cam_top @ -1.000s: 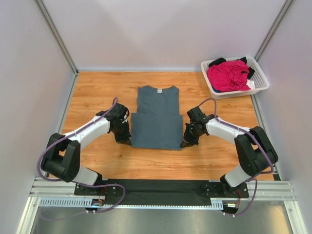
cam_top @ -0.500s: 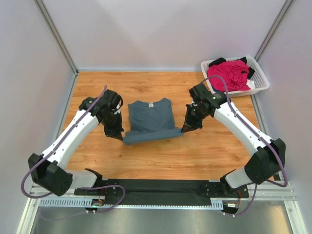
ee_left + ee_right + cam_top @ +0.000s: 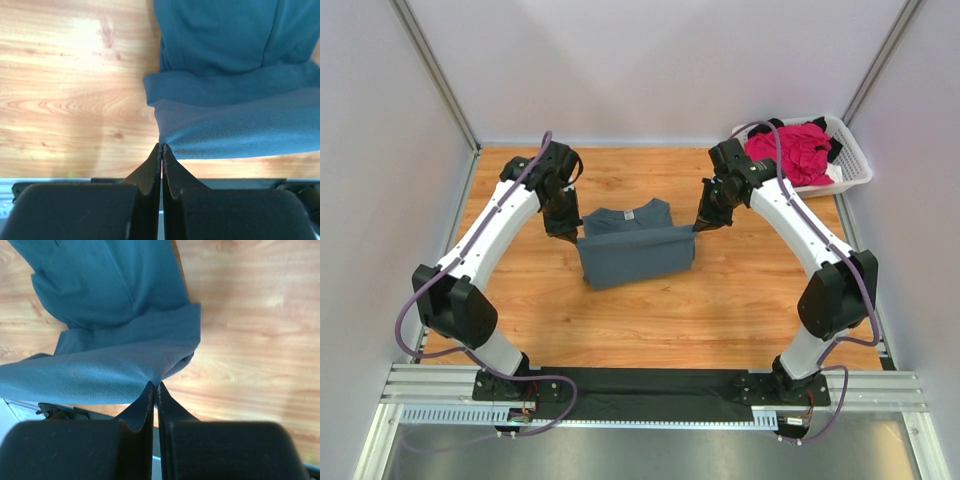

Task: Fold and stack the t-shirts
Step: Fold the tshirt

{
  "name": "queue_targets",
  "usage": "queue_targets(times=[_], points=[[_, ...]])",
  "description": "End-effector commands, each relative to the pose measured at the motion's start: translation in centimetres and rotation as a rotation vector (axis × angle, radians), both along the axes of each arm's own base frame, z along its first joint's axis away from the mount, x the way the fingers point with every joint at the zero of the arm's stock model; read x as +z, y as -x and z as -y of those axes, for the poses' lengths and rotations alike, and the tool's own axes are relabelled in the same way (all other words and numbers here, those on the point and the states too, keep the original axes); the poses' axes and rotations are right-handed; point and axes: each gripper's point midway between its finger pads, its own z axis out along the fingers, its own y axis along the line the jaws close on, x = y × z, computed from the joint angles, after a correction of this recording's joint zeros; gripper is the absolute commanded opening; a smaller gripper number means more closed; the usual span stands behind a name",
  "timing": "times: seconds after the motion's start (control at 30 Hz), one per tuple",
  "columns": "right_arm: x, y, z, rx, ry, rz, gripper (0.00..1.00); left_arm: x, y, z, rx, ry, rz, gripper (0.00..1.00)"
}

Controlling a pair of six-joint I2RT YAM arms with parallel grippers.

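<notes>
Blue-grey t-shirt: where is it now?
Top view: the t-shirt lies centred on the table, its raised edge pinched between the left gripper and the right gripper.

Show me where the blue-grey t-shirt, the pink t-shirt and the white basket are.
blue-grey t-shirt [image 3: 635,262]: top external view, folded-over front layer.
pink t-shirt [image 3: 788,152]: top external view, crumpled middle.
white basket [image 3: 815,188]: top external view, near wall.

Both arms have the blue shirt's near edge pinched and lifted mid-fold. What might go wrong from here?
1. The left gripper and right gripper each pinch only a sliver of the blue-grey t-shirt at their very tips, so a corner may slip free.
2. The lifted edge runs slightly tilted, so the fold may land crooked.
3. The right arm works close beside the basket and might bump it.
</notes>
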Motion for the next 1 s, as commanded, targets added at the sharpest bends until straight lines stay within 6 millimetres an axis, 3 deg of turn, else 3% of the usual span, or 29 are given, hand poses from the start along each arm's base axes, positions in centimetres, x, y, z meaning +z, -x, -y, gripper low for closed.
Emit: queue_targets(times=[0.0,0.17,0.4,0.63,0.83,0.97], points=[[2.0,-4.1,0.7,0.011,0.012,0.152,0.0,0.4,-2.2,-1.2,0.06,-0.015,0.07,0.0],[2.2,-6.6,0.6,0.006,-0.011,0.183,0.0,0.9,-4.6,-1.0,0.075,-0.001,0.141,0.0],[1.1,-8.7,0.0,0.007,-0.039,0.174,0.0,0.0,-7.3,-2.5,0.123,-0.059,0.161,0.0],[2.3,-12.4,-0.3,0.013,-0.072,0.248,0.0,-0.3,-9.3,-3.0,0.159,-0.056,0.196,0.0],[0.8,-14.5,-0.9,0.029,-0.072,0.249,0.01,-2.0,-10.7,-3.1,0.189,-0.053,0.18,0.0],[-1.4,-15.6,-1.3,0.034,-0.071,0.224,0.0,-3.8,-11.8,-3.9,0.216,-0.08,0.173,0.0]])
